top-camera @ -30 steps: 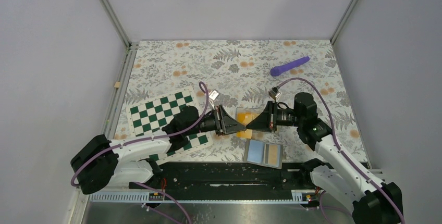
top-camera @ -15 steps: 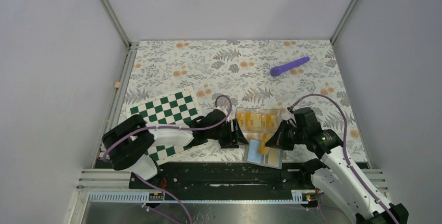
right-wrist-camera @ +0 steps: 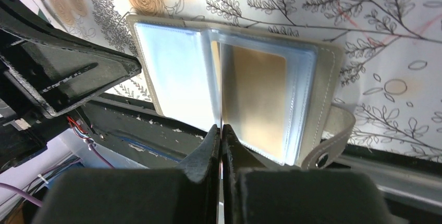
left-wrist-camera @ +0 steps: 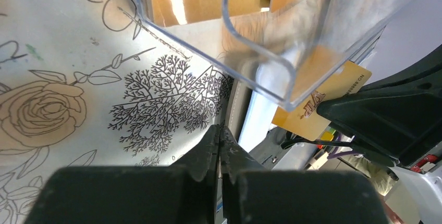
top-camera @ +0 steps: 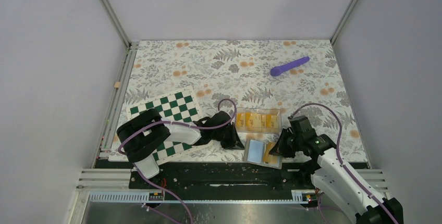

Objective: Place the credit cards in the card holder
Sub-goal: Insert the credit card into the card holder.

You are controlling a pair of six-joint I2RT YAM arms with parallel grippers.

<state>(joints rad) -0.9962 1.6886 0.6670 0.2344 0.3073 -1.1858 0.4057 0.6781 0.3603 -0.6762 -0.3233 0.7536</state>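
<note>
Right fingers (right-wrist-camera: 207,148) are clenched on one credit card (left-wrist-camera: 326,91), held edge-on over the fold of the open card holder (right-wrist-camera: 177,73). The holder lies at the bench's (top-camera: 219,67) near edge. Left fingers (left-wrist-camera: 206,148) are clenched on nothing, low and just left of it. Other credit cards (top-camera: 249,120) sit in a clear tray (left-wrist-camera: 266,75) just beyond. The far floral surface is open. Purple rod (top-camera: 290,66) lies far right, chessboard (top-camera: 167,110) left. White walls enclose three sides.

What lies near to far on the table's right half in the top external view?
The card holder → clear tray with credit cards → purple rod. The chessboard lies on the left half, so it is left out.
</note>
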